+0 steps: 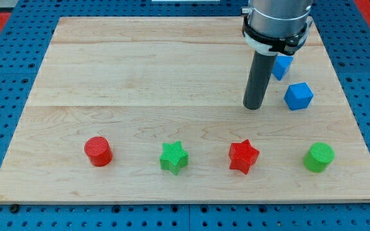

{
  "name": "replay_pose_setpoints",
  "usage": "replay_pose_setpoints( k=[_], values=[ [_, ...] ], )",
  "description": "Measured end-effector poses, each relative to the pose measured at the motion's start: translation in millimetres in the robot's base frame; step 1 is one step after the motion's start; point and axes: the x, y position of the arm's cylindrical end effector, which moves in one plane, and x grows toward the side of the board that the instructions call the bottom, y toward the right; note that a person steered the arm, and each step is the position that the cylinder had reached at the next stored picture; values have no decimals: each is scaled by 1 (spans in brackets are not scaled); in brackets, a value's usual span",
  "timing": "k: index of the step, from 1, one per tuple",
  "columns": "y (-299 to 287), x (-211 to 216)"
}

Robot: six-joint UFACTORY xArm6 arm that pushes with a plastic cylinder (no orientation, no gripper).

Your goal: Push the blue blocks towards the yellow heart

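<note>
My tip (254, 106) rests on the wooden board (140, 70) at the view's right. A blue cube-like block (298, 96) lies just right of the tip, a small gap apart. A second blue block (282, 66) sits above it, partly hidden behind the rod. No yellow heart shows in this view.
Along the view's bottom stand a red cylinder (98, 151), a green star (173, 157), a red star (243, 156) and a green cylinder (318, 157). The arm's grey body (277, 19) hangs over the board's top right. A blue pegboard (5, 77) surrounds the board.
</note>
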Motion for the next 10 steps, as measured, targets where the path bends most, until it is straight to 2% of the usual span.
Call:
replay_pose_setpoints(
  k=[2, 4, 6, 7, 8, 10],
  values=[
    [-20, -3],
    [-65, -55],
    [11, -31],
    [12, 16],
    [33, 31],
    [54, -11]
  ],
)
